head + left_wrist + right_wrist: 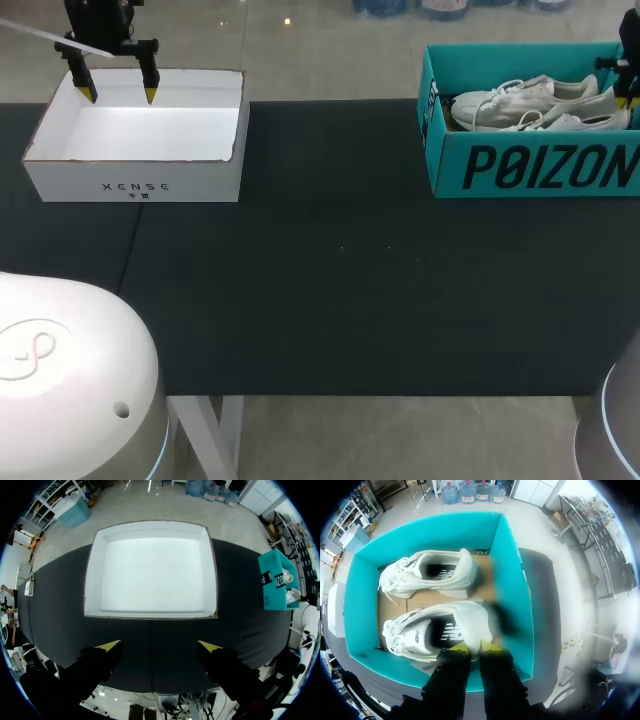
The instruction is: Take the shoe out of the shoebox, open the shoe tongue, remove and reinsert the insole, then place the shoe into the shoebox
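1. A black-covered table (330,290) carries two boxes, well apart from each other.
2. The open white cardboard box (130,185) stands on the left arm's side of the table.
3. The left gripper (119,95) hangs over this white box, at its far side. Its yellow-tipped fingers (111,645) are spread wide and grasp nothing.
4. The open teal cardboard shoebox (540,165) stands on the right arm's side.
5. Two white lace-up sneakers lie in it side by side, with the toes toward the white box.
6. The right gripper (472,648) is over the heel of the sneaker (435,627) nearer to the robot. It cannot be told if this gripper is clamped on the heel or free.
7. The second sneaker (430,572) lies beyond it, untouched.
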`<state>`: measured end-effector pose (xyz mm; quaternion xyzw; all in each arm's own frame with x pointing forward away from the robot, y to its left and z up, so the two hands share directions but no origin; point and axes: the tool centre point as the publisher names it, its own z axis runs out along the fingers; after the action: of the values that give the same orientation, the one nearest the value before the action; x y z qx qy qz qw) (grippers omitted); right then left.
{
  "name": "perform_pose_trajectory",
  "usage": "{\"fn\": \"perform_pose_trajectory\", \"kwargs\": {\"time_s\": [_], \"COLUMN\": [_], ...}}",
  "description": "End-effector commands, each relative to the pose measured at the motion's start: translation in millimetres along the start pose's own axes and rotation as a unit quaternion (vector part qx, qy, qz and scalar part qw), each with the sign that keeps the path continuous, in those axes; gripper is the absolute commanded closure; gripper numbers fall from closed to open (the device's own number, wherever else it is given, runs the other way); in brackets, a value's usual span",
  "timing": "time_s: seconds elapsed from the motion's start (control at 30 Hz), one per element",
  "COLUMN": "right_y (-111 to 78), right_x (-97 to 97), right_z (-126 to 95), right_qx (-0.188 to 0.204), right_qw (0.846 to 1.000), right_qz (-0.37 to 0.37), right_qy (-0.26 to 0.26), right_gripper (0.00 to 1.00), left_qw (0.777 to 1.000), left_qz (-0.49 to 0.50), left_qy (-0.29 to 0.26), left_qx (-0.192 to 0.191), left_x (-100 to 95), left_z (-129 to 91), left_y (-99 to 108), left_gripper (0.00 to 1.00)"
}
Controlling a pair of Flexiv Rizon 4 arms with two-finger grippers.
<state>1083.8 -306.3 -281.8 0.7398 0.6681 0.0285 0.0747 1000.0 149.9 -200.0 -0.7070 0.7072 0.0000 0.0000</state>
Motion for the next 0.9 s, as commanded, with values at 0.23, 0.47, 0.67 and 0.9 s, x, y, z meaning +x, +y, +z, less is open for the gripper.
{"fn": "perform_pose_trajectory", "kwargs": {"time_s": [0.23, 0.47, 0.67, 0.9], "right_y": [5.3, 9.6, 20.5, 31.5], "right_x": [3.4, 4.9, 6.4, 8.6], "right_z": [-8.4, -9.0, -30.7, -56.9], "right_qx": [0.001, 0.008, -0.006, -0.018], "right_qw": [1.000, 1.000, 1.000, 0.999], "right_qz": [0.005, 0.017, 0.025, 0.036], "right_qy": [0.000, -0.003, 0.003, 0.013], "right_gripper": [1.00, 1.00, 1.00, 1.00], "left_qw": [1.000, 1.000, 1.000, 1.000], "left_qz": [0.000, 0.000, 0.000, 0.000], "left_qy": [0.000, 0.000, 0.000, 0.000], "left_qx": [0.000, 0.000, 0.000, 0.000], "left_x": [0.0, 0.0, 0.0, 0.0], "left_z": [0.0, 0.0, 0.0, 0.0], "left_y": [0.0, 0.0, 0.0, 0.0], "left_gripper": [0.00, 0.00, 0.00, 0.00]}}
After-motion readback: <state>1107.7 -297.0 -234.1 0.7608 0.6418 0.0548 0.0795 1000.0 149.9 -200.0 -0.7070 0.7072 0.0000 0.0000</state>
